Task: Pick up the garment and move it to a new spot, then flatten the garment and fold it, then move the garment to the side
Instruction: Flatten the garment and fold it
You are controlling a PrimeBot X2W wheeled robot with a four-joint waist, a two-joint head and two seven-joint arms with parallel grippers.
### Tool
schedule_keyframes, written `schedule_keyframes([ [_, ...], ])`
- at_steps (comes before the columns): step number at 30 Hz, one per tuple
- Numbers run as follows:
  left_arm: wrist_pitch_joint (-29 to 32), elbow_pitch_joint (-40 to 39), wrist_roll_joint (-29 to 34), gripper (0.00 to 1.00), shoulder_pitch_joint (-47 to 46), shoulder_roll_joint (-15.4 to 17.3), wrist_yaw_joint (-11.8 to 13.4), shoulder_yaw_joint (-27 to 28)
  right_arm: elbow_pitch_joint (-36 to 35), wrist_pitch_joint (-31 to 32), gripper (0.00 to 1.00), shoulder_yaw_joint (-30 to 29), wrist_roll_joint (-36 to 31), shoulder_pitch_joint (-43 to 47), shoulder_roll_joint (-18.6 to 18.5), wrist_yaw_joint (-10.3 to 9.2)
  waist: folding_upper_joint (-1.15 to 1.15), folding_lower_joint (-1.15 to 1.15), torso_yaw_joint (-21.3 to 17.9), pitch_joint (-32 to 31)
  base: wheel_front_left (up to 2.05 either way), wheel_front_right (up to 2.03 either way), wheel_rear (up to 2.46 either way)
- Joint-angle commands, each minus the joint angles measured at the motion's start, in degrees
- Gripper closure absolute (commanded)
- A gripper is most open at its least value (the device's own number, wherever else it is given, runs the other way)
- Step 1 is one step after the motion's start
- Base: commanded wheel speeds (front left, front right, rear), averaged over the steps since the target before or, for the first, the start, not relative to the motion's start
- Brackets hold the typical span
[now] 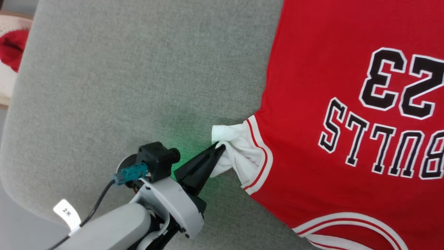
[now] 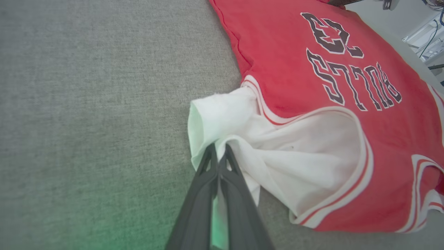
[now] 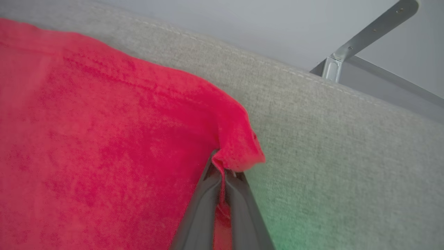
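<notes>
Red jersey spread on grey cushion, left gripper clamped on its white sleeve, right gripper pinching a red corner

A red jersey carries black lettering outlined in white: BULLS and the number 23. Its sleeve is plain white, and the trim beside it is white split by 1 thin red stripe. The surface underneath is a flecked, woven grey, washed with a green glow near the black fingers of the left gripper. That arm's forearm is pale grey, with a teal connector and a white tag printed in black. At the far edge lies a plain red cloth against cream. The right gripper shows dark grey fingers against red fabric, below a silver-grey bracket.
</notes>
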Motion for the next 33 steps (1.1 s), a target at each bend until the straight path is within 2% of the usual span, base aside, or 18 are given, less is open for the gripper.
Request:
schedule_keyframes([
  [1, -0.29, -0.36, -0.29, 1.00, 0.95, 0.49, 0.64, 0.30, 1.04, -0.08, 1.00, 1.27, 0.90, 2.91, -0.02, 0.04, 0.00, 0.00, -1.51, -3.24, 0.00, 0.00, 0.00],
  [9, 0.51, -1.28, -0.84, 1.00, 3.23, 2.41, 2.68, -0.03, -4.36, -2.20, 1.00, 6.90, 7.92, 10.86, -2.98, 0.03, 0.00, 0.00, -4.83, -10.73, 0.00, 0.00, 0.00],
  [15, 1.20, -0.45, -1.79, 1.00, 4.21, 1.97, 2.67, -0.69, -14.87, -0.99, 1.00, 11.11, 15.22, 21.51, -10.22, 0.03, 0.00, 0.00, -7.41, -15.25, 0.00, 0.00, 0.00],
  [22, 0.96, 0.97, -3.22, 1.00, 5.47, 2.39, 2.31, -0.42, -27.70, -3.09, 1.00, 10.79, 22.57, 38.21, -17.05, 0.02, 0.00, 0.00, -11.20, -19.37, 0.00, 0.00, 0.00],
  [27, 0.29, 1.85, -4.20, 1.00, 6.54, 3.02, 2.31, 0.11, -33.71, -6.65, 1.00, 7.93, 23.68, 50.84, -18.10, 0.02, 0.00, 0.00, -14.22, -20.77, 0.00, 0.00, 0.00],
  [33, -0.07, 2.23, -4.53, 1.00, 7.61, 3.98, 3.02, 0.26, -39.38, -7.17, 1.00, 3.78, 22.24, 63.48, -15.34, 0.03, 0.00, 0.00, -16.83, -21.22, 0.00, 0.00, 0.00],
])
